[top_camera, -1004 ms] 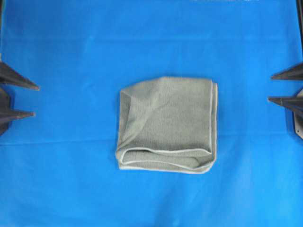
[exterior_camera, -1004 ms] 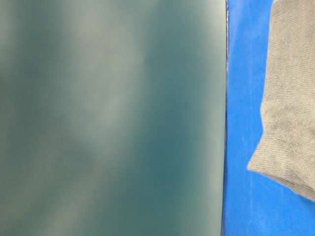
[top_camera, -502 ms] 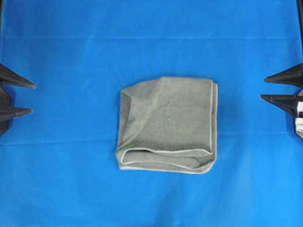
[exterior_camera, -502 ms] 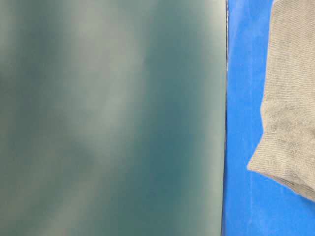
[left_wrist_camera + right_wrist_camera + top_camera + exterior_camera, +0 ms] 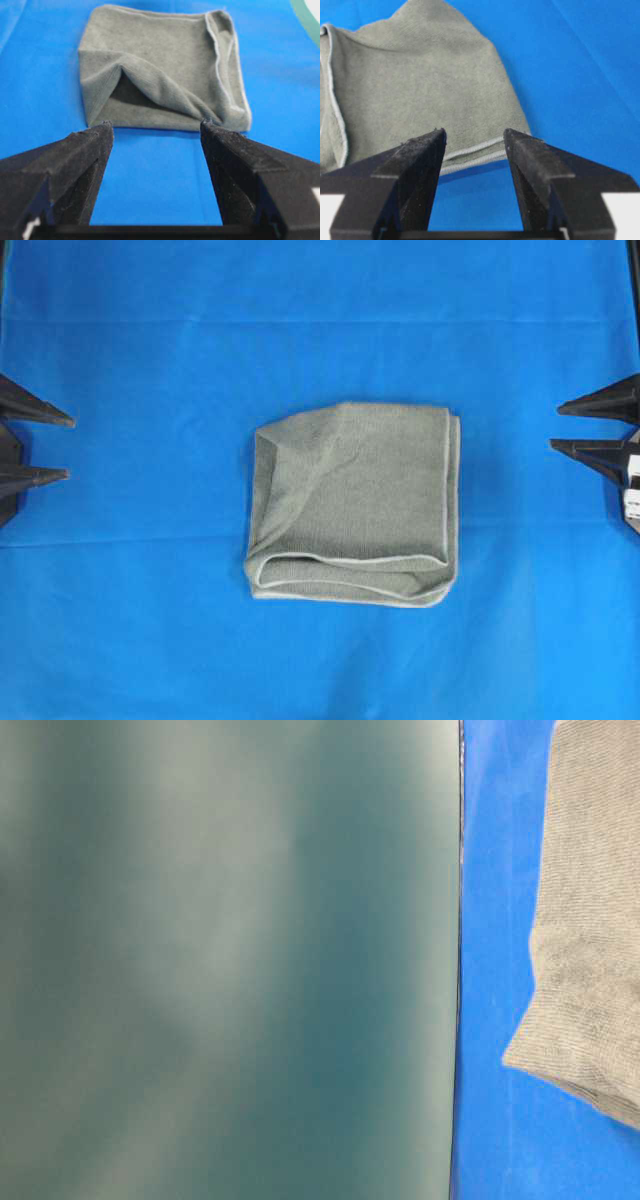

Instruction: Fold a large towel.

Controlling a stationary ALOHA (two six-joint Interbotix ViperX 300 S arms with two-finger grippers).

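Left gripper [image 5: 68,448]: at the left edge of the overhead frame, level with the towel's upper half, two black fingers pointing right toward it; jaws spread wide, nothing between them.
Right gripper [image 5: 554,428]: at the right edge, fingers pointing left; jaws likewise apart and empty, well clear of the cloth.
Towel [image 5: 352,502]: centre of the overhead frame, folded to a near-square packet, flat on the blue table cover [image 5: 150,620].
Towel orientation: pale stitched border runs down its right side and along the lower edge; layered open edges at the bottom; a diagonal crease at left.
Surroundings: the table-level view is mostly filled by a blurred teal surface [image 5: 220,960], with the towel's corner at right.
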